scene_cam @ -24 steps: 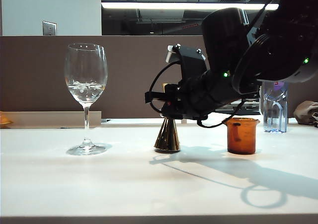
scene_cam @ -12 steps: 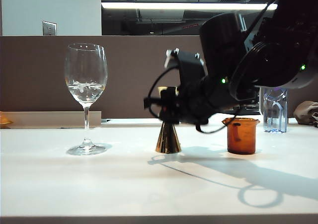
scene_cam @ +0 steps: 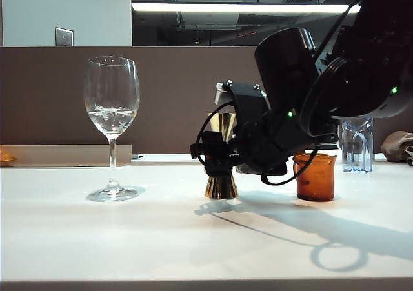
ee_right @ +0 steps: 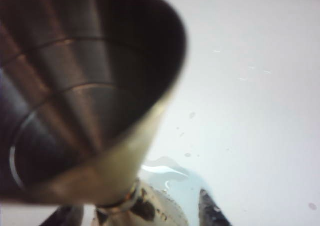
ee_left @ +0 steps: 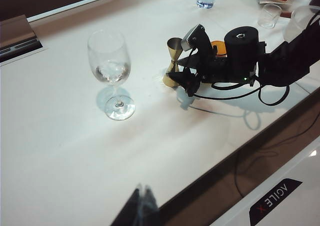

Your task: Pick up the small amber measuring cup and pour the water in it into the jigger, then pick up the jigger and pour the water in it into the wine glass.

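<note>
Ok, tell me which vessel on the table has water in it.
The wine glass, tall and stemmed: water shows in its bowl. The jigger looks empty.

The jigger (scene_cam: 220, 159) is showing gold metal, its upper cone (ee_right: 85, 85) brushed and dull inside, its lower cone (scene_cam: 221, 186) gleaming. The glass (scene_cam: 111, 104) is looking clear and glossy, the water (scene_cam: 111, 118) in it colourless. The cup (scene_cam: 315, 176) is glowing translucent amber. The right hand (scene_cam: 213, 157) is looking matt black, like the left hand (ee_left: 141, 206). The worktop (scene_cam: 129, 239) is lying white, smooth and faintly sheened
</note>
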Robot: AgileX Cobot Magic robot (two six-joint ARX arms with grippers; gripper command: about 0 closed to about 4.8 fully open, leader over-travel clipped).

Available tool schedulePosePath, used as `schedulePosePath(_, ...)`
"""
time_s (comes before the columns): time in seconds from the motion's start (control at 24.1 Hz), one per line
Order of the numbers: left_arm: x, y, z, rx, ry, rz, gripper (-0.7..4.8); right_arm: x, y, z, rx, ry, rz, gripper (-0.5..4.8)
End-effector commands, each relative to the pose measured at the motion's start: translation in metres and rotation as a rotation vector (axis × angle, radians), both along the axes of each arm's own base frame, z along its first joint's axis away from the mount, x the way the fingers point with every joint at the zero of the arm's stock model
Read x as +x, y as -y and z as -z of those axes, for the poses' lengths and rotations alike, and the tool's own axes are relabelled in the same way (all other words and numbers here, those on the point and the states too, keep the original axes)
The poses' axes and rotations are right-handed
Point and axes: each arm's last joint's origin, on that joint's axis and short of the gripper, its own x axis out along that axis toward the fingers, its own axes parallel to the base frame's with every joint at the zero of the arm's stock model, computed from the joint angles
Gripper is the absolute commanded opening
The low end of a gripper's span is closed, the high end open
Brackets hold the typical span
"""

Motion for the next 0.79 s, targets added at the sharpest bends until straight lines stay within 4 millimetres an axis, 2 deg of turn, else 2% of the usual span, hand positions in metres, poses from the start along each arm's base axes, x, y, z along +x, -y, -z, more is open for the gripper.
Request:
schedulePosePath(0.04,-0.001,0.0,0.0,-0.002,-0.002,-0.002,-0.02,0.001,-0.001,-0.006,0.021,0.023,0.001,2.85)
schedulePosePath(0.25,-0.001,0.0,0.0,-0.002,-0.002,-0.002,-0.02,0.001,-0.001,-0.008,0.026,0.03,0.001,3.43)
schedulePosePath(0.58,-0.001,0.0,0.0,-0.002,-0.002,-0.002,-0.02,-0.003,-0.004,-0.016,0.037,0.044,-0.01,3.43)
schedulePosePath(0.79,-0.001,0.0,0.0,-0.002,-0.002,-0.002,-0.02,-0.005,-0.002,-0.024,0.027,0.032,-0.01,3.75)
